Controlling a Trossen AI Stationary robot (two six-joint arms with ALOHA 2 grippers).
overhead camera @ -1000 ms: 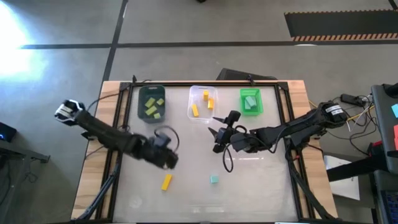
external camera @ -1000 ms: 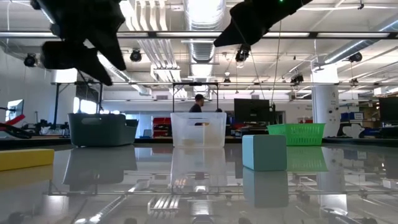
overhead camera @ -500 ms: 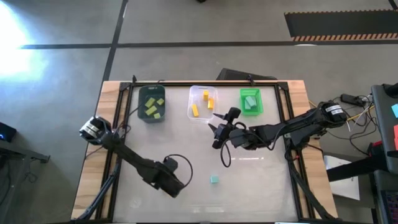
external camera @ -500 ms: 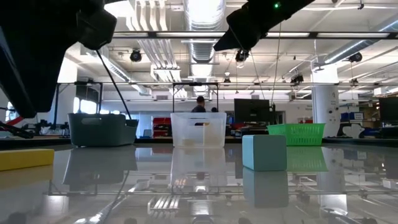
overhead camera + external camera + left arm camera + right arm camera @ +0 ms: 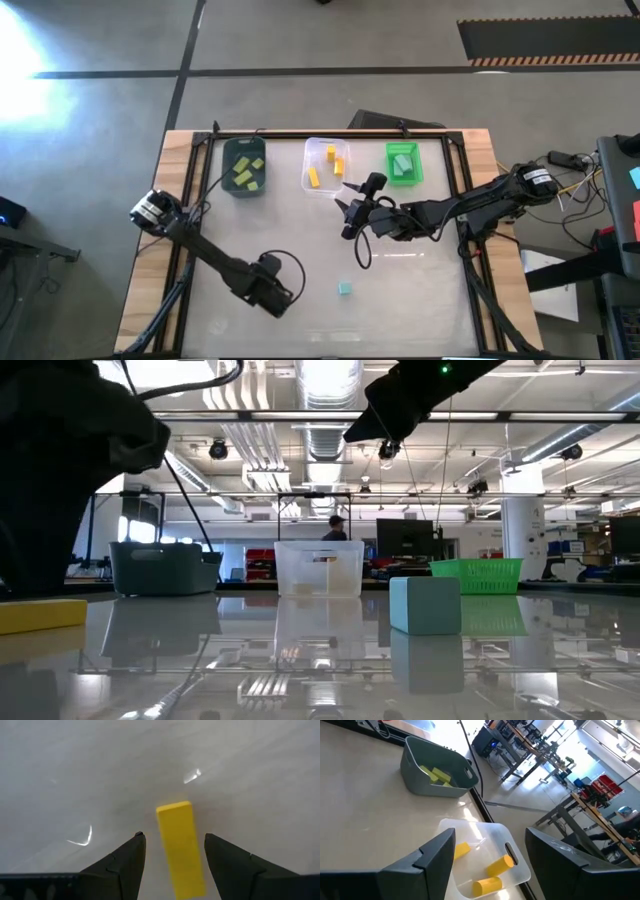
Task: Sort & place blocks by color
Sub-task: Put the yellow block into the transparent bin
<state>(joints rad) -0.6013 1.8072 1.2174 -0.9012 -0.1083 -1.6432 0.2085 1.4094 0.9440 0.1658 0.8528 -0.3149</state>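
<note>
In the left wrist view a yellow bar lies flat on the table, lengthwise between my left gripper's open fingers, with a gap on each side. In the high view that gripper covers the bar near the table's near edge. The low view shows the bar's end at the left. A teal-mint cube sits alone on the table to its right, also the cube in the low view. My right gripper hovers open above mid-table, short of the clear bin.
Three bins line the far edge: a dark teal bin with yellow-green blocks, the clear bin with yellow blocks, and a green bin with teal-mint blocks. Cables loop beside both arms. Bare table surface lies between the bins and the two loose blocks.
My left gripper has swung from mid-table toward the near edge and come down over the yellow bar, which it now covers in the high view. The bar and the cube have stayed put. My right gripper has shifted slightly.
</note>
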